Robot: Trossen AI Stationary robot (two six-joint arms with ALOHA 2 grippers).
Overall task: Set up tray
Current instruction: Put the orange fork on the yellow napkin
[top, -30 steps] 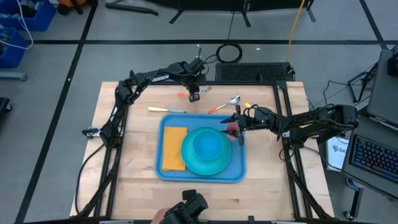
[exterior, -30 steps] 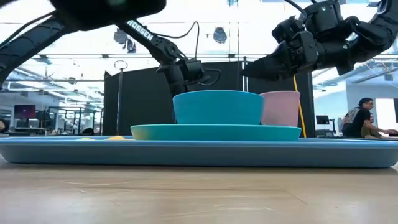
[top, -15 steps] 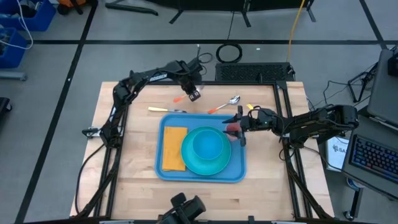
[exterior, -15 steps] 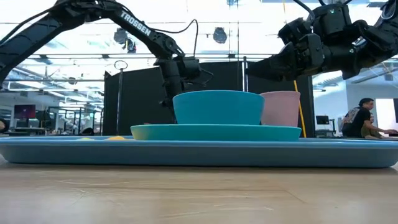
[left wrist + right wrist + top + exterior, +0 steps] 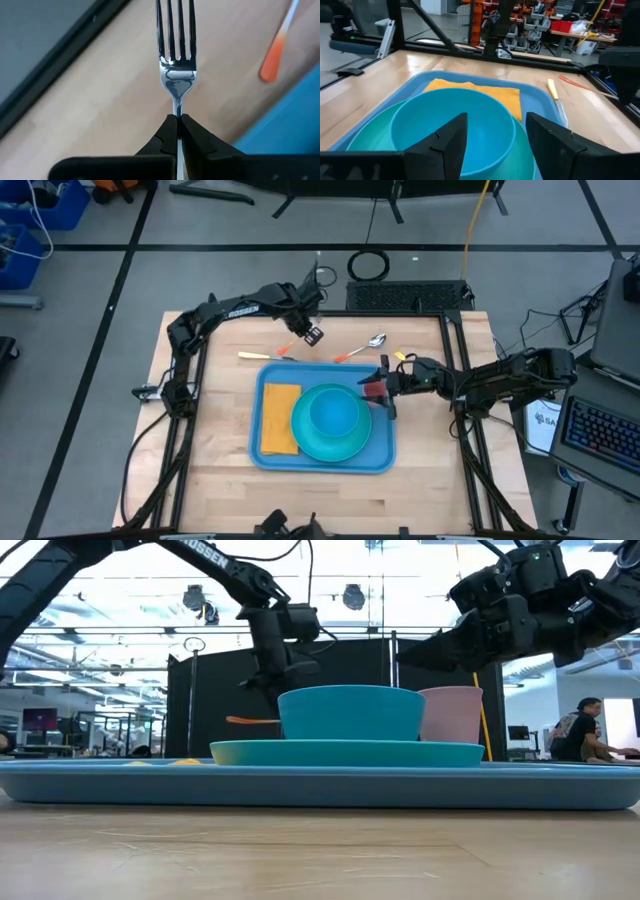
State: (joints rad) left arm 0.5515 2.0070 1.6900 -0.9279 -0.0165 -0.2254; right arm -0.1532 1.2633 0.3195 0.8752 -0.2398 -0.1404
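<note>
Wooden table (image 5: pixel 215 450) seen from above, both arms reaching in from the sides. Light-blue tray (image 5: pixel 382 458) at centre, toward the near edge. On its left part, a yellow-orange napkin (image 5: pixel 279 420), lying flat. Right of the napkin, a round teal plate (image 5: pixel 303 442) bearing a blue bowl (image 5: pixel 334 412); bowl interior shown bare in the right wrist view (image 5: pixel 451 134). At the tray's far right corner, a pink cup (image 5: pixel 451 714), upright just beside the bowl in the low view.

Beyond the tray's far rim, loose on the wood: a knife (image 5: pixel 268 357) with a yellow handle, toward the left; a spoon (image 5: pixel 362 346) with an orange handle, angled, toward the right.

Left gripper (image 5: pixel 312 334) raised above the table past the far rim, clenched on the handle of a fork (image 5: pixel 176 60), metal tines pointing forward past the fingertips; orange fork handle projecting sideways in the low view (image 5: pixel 252 721).

Right gripper (image 5: pixel 381 386) hovering over the pink cup at the tray's right side, fingers (image 5: pixel 445 137) half open, nothing between them, blue bowl directly ahead.

Person seated at a desk in the room behind, far right (image 5: pixel 577 735).
</note>
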